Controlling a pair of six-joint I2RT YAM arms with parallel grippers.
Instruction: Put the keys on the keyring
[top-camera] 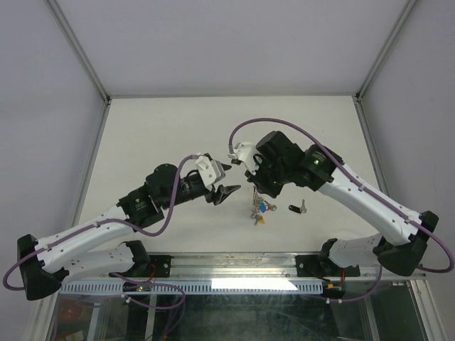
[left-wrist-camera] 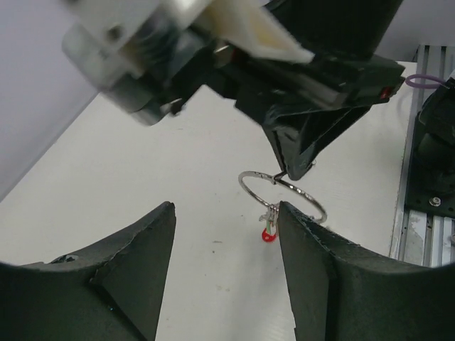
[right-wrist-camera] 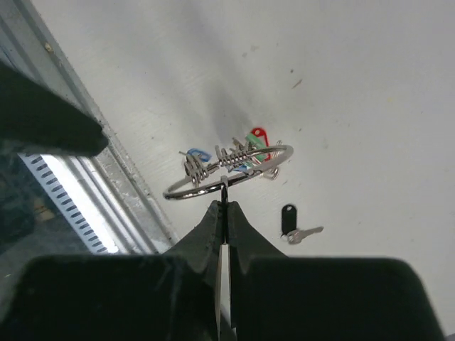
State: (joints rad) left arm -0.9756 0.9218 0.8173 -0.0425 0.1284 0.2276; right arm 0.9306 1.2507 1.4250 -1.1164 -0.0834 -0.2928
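Starting at the right gripper (right-wrist-camera: 224,193): pinched fully together on the keyring (right-wrist-camera: 245,177), with black wedge-shaped fingers closed on the near side of the thin wire. Holds that ring up off the table (right-wrist-camera: 355,85), roughly level in the wrist view. One ring only, a bright silver hoop of round wire.

Threaded on it, a crowded bunch of small silver keys, too overlapped to count. Among them one red tag (right-wrist-camera: 257,133), one green tag (right-wrist-camera: 260,147) and one blue tag (right-wrist-camera: 200,153), all small plastic ovals. From above, seen dangling as a cluster under the ring, between the two arms.

Next, the left gripper (left-wrist-camera: 226,213): spread wide, holding nothing. Two matte black fingers (left-wrist-camera: 135,270) with rough, chipped edges, set just beside the ring, facing the right gripper.

Further out, flat on the smooth white table and near the hanging bunch on its right: one black-tagged key (right-wrist-camera: 288,218) with a silver blade, apart from the ring. Loose keys counted: one.
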